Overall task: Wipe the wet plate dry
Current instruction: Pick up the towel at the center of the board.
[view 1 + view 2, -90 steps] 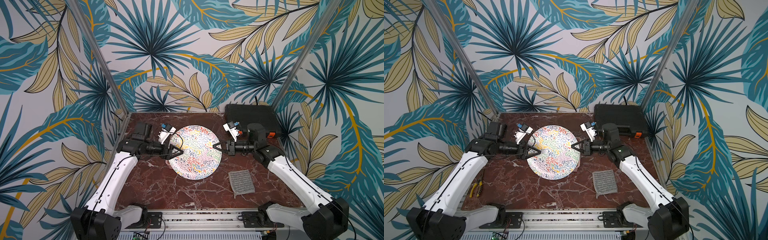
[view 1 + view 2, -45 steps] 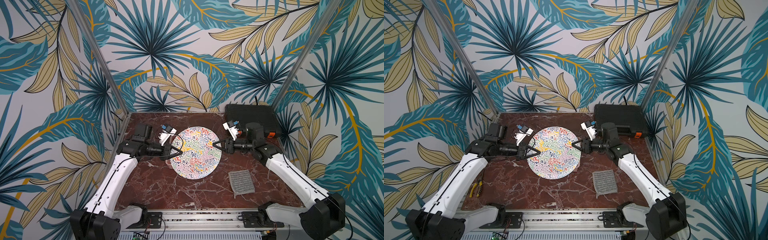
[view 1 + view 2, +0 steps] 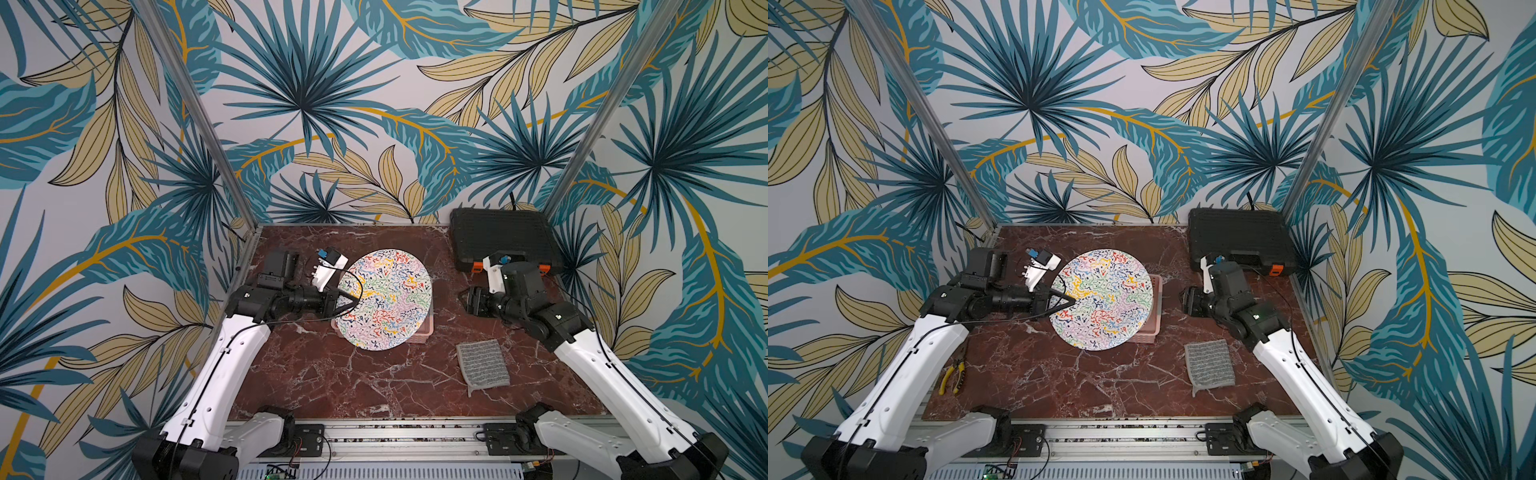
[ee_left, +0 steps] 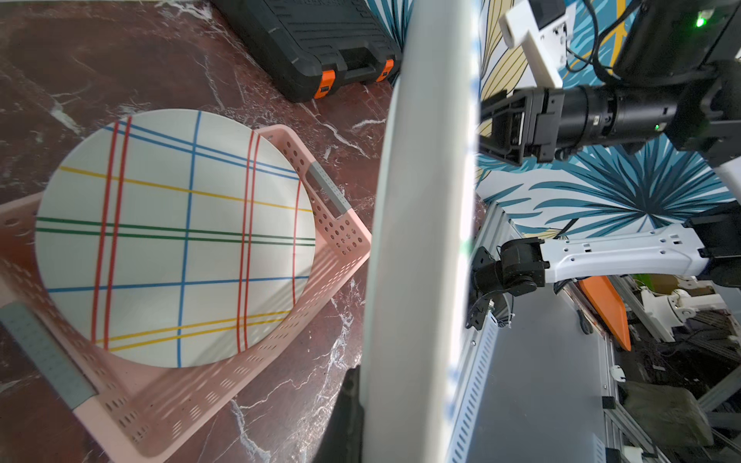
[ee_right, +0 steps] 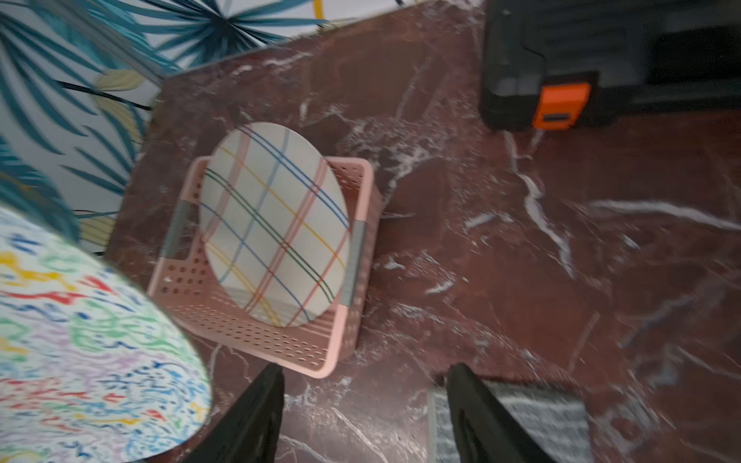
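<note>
A round plate (image 3: 384, 303) (image 3: 1104, 299) with colourful squiggles hangs tilted above the table in both top views. My left gripper (image 3: 353, 299) (image 3: 1071, 300) is shut on its left rim. In the left wrist view the plate shows edge-on as a pale band (image 4: 421, 240), with one dark finger (image 4: 347, 405) against it. My right gripper (image 3: 467, 301) (image 3: 1185, 301) (image 5: 365, 401) stands open and holds nothing, well to the right of the plate. A grey striped cloth (image 3: 482, 365) (image 3: 1210, 365) (image 5: 541, 421) lies flat on the table just below it.
A pink perforated basket (image 3: 422, 336) (image 3: 1152, 307) (image 5: 256, 340) sits under the held plate, with a plaid-lined plate (image 4: 176, 236) (image 5: 276, 224) in it. A black tool case (image 3: 498, 237) (image 3: 1237, 237) fills the back right corner. Yellow-handled pliers (image 3: 953, 374) lie at the left edge.
My left gripper closed on the plate's left rim. My right gripper opened, let go of the right rim and drew back to the right.
</note>
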You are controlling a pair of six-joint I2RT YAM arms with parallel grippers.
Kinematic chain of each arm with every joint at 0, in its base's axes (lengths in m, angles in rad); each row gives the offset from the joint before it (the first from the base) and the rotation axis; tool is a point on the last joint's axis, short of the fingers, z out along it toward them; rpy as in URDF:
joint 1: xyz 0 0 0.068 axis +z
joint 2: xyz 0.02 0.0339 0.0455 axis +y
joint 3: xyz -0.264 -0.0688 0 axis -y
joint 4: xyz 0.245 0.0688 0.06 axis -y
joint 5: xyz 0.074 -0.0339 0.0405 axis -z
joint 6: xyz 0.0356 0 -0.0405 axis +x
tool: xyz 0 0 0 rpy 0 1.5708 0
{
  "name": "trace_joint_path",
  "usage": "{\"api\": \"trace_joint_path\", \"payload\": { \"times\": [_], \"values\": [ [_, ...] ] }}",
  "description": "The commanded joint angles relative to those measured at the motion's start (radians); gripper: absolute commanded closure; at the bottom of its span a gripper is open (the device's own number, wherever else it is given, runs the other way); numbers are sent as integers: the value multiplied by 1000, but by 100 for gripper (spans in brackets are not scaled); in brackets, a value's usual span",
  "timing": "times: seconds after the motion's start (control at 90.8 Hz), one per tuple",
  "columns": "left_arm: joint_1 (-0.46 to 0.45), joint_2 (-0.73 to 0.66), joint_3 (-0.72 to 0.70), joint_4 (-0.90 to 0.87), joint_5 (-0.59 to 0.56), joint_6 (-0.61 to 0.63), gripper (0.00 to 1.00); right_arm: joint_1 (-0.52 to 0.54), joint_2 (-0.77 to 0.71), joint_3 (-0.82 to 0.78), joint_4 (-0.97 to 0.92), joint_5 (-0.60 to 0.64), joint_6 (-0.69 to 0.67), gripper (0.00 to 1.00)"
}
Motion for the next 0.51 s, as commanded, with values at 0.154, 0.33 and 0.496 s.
{"api": "trace_joint_path", "payload": {
  "times": [0.154,0.33,0.496],
  "values": [
    [19,-62,-12,79,10,-20,100,168,110,-124,-382,433,370,29],
    [19,-64,-31,99,10,-27,100,171,186,-230,-259,426,436,28],
    [19,-62,-43,113,20,-39,100,172,262,-329,-44,322,431,27]
  ]
}}
